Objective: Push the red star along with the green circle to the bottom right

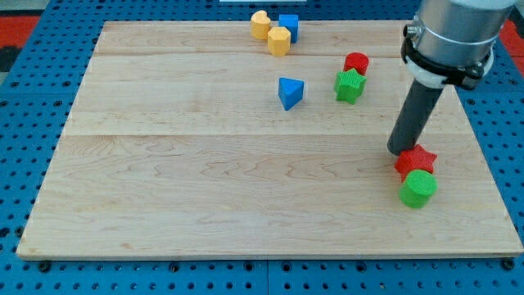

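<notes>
The red star [416, 160] lies near the board's right edge, in the lower right part. The green circle [418, 188] touches it just below. My tip [400, 151] rests on the board at the red star's upper left, touching or nearly touching it. The rod rises from there to the arm at the view's top right.
A red cylinder [356, 62] and a green star [350, 85] sit together at the upper right. A blue triangle [290, 92] lies near the upper middle. Two yellow blocks [260, 24] [279, 40] and a blue cube [289, 24] cluster at the wooden board's [205, 188] top edge.
</notes>
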